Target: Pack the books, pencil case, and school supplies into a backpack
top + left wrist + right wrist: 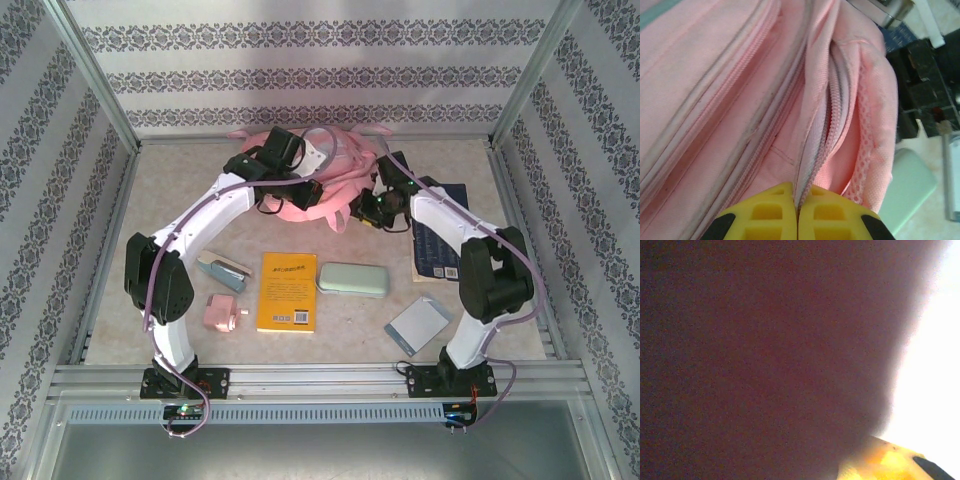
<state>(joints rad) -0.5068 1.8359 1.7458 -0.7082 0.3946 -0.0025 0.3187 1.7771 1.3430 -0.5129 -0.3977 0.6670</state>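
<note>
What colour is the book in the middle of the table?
The book is yellow-orange; the top view shows it best.

The speckled beige table [350, 335] carried the pink backpack [335, 200] at 12 o'clock. The yellow book [287, 292] lay near centre, with the mint pencil case [352, 279] just at its 3 o'clock. Around them: pink box [220, 315] at 8, teal piece [222, 271] at 9, grey-blue pad [417, 325] at 5, navy book [437, 258] at 3.

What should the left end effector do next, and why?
Probably lift the pinched edge to widen the opening. The left end effector is shut on a fabric edge of the pink backpack beside the zipper, where the gap is only a slit; the yellow book and mint pencil case lie unpacked.
</note>
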